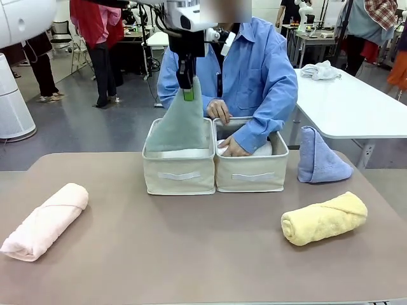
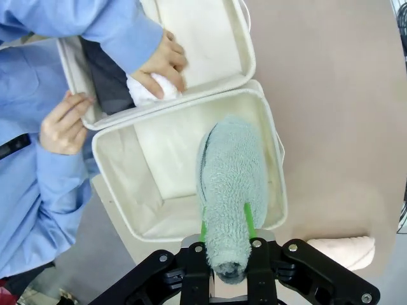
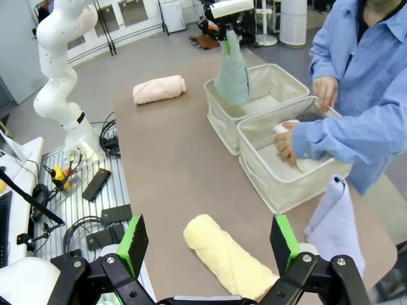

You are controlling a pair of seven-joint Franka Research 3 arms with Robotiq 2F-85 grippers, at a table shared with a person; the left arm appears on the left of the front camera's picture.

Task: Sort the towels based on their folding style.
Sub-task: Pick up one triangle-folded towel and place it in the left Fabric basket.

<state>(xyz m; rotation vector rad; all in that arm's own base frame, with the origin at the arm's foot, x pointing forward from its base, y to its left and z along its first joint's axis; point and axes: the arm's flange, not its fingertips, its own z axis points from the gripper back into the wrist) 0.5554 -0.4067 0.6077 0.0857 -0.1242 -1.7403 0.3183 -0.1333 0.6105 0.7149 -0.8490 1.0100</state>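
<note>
Item: pale green cone towel (image 1: 181, 124), pinched at its tip by the left claw (image 1: 188, 92), base dipping into the otherwise bare left bin (image 1: 180, 173), best lowered until it sits upright before release; right bin (image 1: 251, 175) holds a white roll (image 2: 149, 90) under a person's hand (image 2: 162, 63); right claw (image 3: 213, 244) spread.

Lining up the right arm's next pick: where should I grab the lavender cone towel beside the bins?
Take the lavender cone towel by its narrow tip, straight down: it stands upright, apex up, and its broad base looks hard for the open right tool to span.
</note>
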